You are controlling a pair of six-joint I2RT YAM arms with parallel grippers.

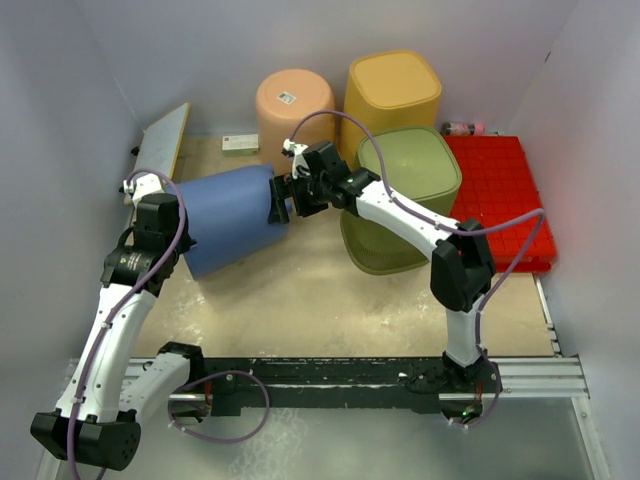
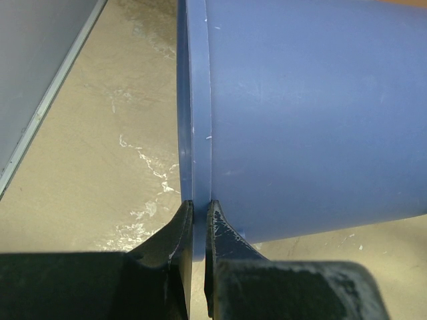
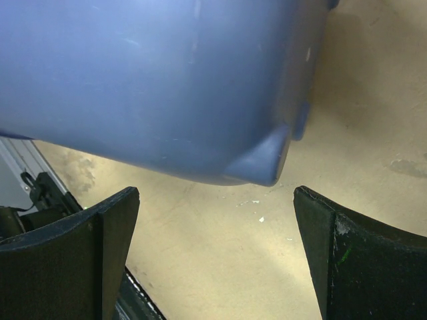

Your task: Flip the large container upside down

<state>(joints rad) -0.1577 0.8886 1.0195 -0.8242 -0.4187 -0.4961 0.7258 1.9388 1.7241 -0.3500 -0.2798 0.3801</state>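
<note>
The large blue container (image 1: 232, 215) lies on its side on the beige table, open end to the left and base to the right. My left gripper (image 1: 183, 238) is shut on its rim; in the left wrist view the two fingers (image 2: 199, 203) pinch the rim band (image 2: 195, 133). My right gripper (image 1: 281, 205) is open at the container's base end. In the right wrist view the container (image 3: 153, 87) fills the top, and the open gripper (image 3: 215, 191) sits just below its bottom corner, apart from it.
An olive green container (image 1: 410, 175) stands right of the blue one, under the right arm. A yellow container (image 1: 392, 90) and a peach one (image 1: 295, 105) stand at the back. A red tray (image 1: 505, 195) lies at right. A board (image 1: 165, 140) leans at the left wall.
</note>
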